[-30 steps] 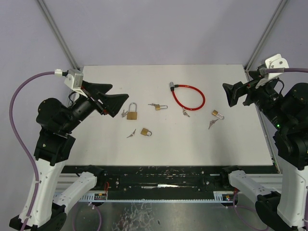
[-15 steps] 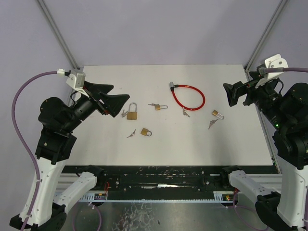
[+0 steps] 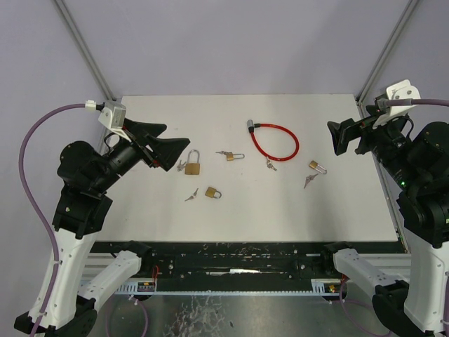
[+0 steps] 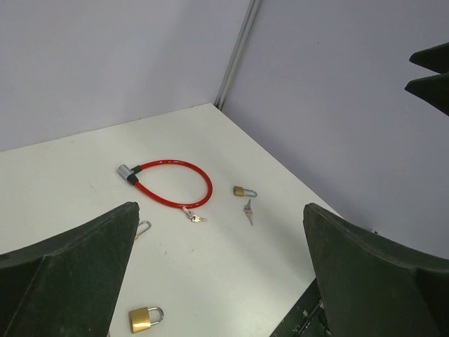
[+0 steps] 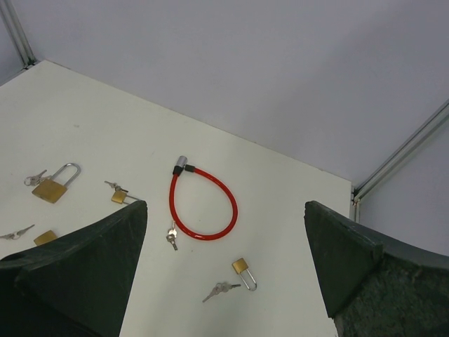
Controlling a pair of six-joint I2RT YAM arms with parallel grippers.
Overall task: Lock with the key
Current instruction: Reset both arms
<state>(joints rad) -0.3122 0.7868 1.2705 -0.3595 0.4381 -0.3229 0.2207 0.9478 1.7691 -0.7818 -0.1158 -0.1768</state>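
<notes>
Several brass padlocks lie on the white table, each with keys beside it. A large padlock sits left of centre. Small padlocks lie at mid-left, centre and right. A red cable lock lies at the back middle with its keys. My left gripper hovers open and empty above and left of the large padlock. My right gripper hovers open and empty above the right edge. The left wrist view shows the cable lock. The right wrist view shows it too.
Loose keys lie near the right padlock and the mid-left padlock. Grey walls and metal frame posts bound the table at the back and sides. A black rail runs along the near edge.
Neither gripper has moved noticeably. Both stay open, and the locks and keys have not moved.
</notes>
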